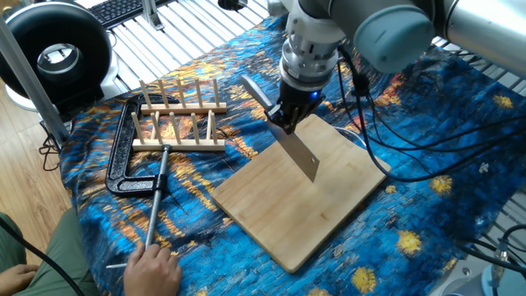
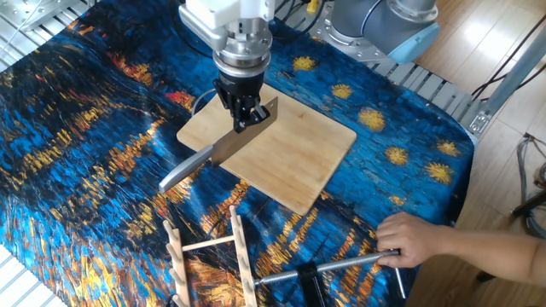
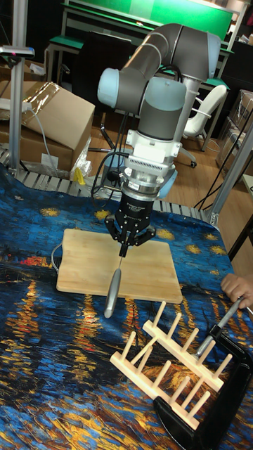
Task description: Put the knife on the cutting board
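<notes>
The knife is a cleaver with a shiny broad blade and a slim grey handle. My gripper is shut on the blade's top edge and holds it edge-down just over the cutting board, a large light bamboo board. In the other fixed view the gripper stands above the board's left half, and the handle juts out past the board's edge over the cloth. Seen end-on in the tall fixed view, the knife hangs under the gripper over the board.
A wooden dish rack with upright pegs stands left of the board. A black clamp lies beside it, and a person's hand holds its metal rod. A blue patterned cloth covers the table. Cables trail behind the arm.
</notes>
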You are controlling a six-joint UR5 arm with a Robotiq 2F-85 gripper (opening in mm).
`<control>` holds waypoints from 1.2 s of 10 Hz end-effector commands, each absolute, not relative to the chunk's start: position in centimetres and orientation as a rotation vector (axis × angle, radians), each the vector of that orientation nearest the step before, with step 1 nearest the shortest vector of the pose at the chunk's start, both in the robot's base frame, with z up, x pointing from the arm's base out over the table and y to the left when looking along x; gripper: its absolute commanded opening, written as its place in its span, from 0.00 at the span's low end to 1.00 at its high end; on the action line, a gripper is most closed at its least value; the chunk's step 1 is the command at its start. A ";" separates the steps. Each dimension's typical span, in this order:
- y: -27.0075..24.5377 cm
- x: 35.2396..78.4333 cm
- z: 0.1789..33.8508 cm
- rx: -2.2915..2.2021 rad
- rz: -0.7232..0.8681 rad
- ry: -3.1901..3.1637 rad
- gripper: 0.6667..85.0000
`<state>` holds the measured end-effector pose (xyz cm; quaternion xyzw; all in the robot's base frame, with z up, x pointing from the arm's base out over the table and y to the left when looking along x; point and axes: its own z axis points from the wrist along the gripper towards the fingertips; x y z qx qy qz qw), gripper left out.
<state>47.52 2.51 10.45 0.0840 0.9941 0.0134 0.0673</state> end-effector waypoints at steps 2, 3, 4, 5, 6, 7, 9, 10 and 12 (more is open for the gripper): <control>2.7 47.8 10.1 0.270 0.053 2.986 0.00; 2.8 47.9 9.9 0.273 0.053 2.984 0.00; 2.9 47.9 9.7 0.272 0.054 2.983 0.00; 2.9 48.0 9.5 0.275 0.054 2.983 0.00; 3.0 48.1 9.3 0.275 0.059 2.981 0.00; 3.0 48.1 9.2 0.275 0.059 2.981 0.00; 2.7 48.2 8.9 0.273 0.043 2.978 0.00; 2.7 48.3 8.8 0.273 0.043 2.975 0.00; 2.2 48.4 8.8 0.259 0.017 2.973 0.00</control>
